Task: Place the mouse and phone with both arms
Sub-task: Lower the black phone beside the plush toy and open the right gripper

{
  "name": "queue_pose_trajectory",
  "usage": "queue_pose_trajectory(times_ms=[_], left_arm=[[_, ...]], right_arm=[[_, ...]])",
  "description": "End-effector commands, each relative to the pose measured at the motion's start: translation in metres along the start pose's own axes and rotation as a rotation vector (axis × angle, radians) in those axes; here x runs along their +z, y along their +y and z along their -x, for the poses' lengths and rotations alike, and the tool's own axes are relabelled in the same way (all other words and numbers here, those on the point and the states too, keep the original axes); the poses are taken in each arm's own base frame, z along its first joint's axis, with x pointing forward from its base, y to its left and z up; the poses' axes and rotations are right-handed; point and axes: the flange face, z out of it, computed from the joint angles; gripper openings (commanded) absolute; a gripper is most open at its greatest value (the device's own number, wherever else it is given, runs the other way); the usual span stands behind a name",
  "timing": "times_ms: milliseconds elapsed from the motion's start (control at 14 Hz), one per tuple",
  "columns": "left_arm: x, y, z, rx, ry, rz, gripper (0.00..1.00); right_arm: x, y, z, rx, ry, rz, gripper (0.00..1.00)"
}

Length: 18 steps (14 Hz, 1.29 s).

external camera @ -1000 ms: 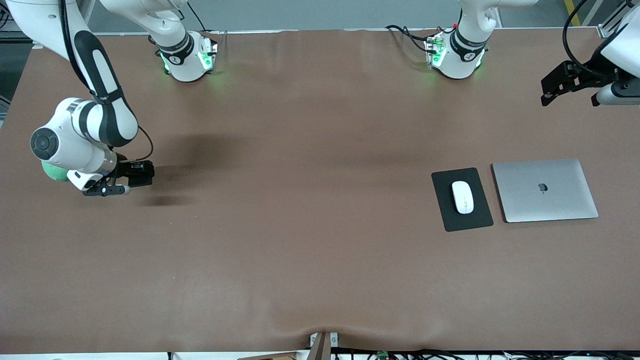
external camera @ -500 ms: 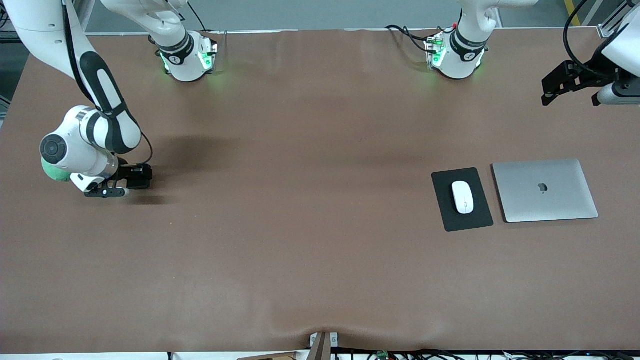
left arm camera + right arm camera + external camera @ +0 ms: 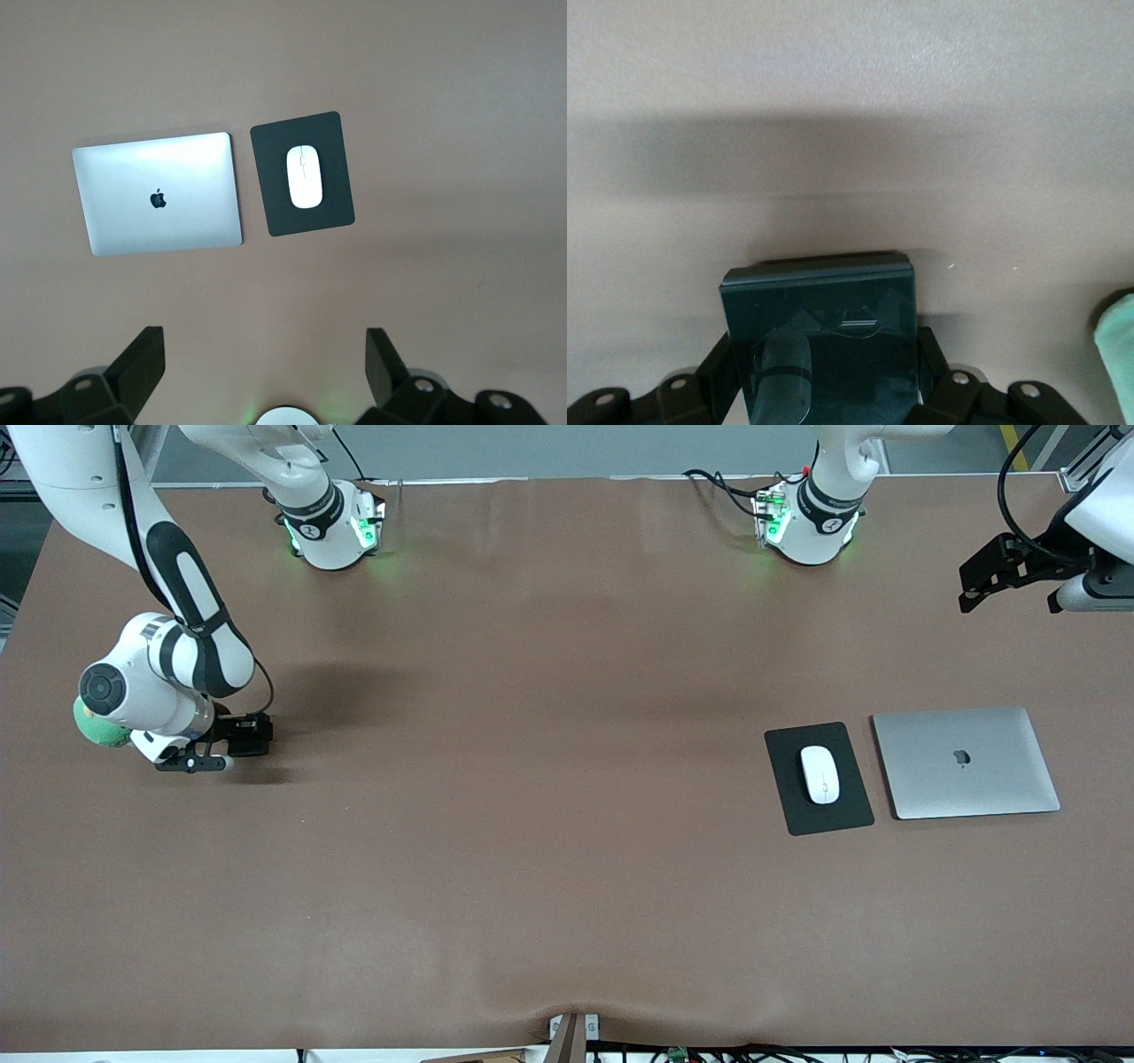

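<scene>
The right end effector (image 3: 237, 742) gripped the phone (image 3: 818, 341) low over the counter (image 3: 532, 868) for set-down, while the left end effector (image 3: 266, 367) waited, spread wide, high above the mouse (image 3: 819, 774).

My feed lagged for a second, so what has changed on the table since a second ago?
The right gripper, shut on the phone, has sunk closer to the table at the right arm's end, its shadow closing in under it. The left gripper is open and has not moved. The mouse on the pad and the laptop are unchanged.
</scene>
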Motion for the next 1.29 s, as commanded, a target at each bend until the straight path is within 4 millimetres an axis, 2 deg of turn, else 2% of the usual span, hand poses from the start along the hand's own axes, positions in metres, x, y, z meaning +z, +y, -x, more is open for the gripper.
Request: queue_pose_trajectory(times_ms=[0, 143, 357, 714, 857, 1071, 1214], left_arm=[[-0.003, -0.002, 0.009, 0.019, 0.0, 0.022, 1.0], [-0.004, -0.005, 0.008, 0.008, 0.001, 0.022, 1.0], [-0.003, -0.005, 0.005, -0.012, 0.01, 0.024, 1.0], [0.0, -0.008, 0.002, -0.021, 0.013, 0.023, 1.0], [-0.001, -0.021, 0.002, -0.046, 0.015, 0.022, 1.0], [-0.001, -0.018, -0.002, -0.039, 0.017, 0.013, 1.0], [-0.001, -0.017, -0.002, -0.036, 0.015, 0.012, 1.0]], right_arm=[[0.001, 0.003, 0.005, -0.002, -0.013, -0.004, 1.0], [-0.013, 0.001, -0.001, -0.004, -0.064, -0.028, 1.0], [-0.055, 0.0, -0.024, -0.017, -0.154, -0.068, 1.0], [-0.142, -0.01, -0.057, -0.068, -0.209, -0.099, 1.0], [-0.181, -0.024, -0.067, -0.088, -0.222, -0.102, 1.0], [-0.227, -0.028, -0.074, -0.106, -0.211, -0.102, 1.0], [-0.246, -0.028, -0.075, -0.114, -0.204, -0.104, 1.0]])
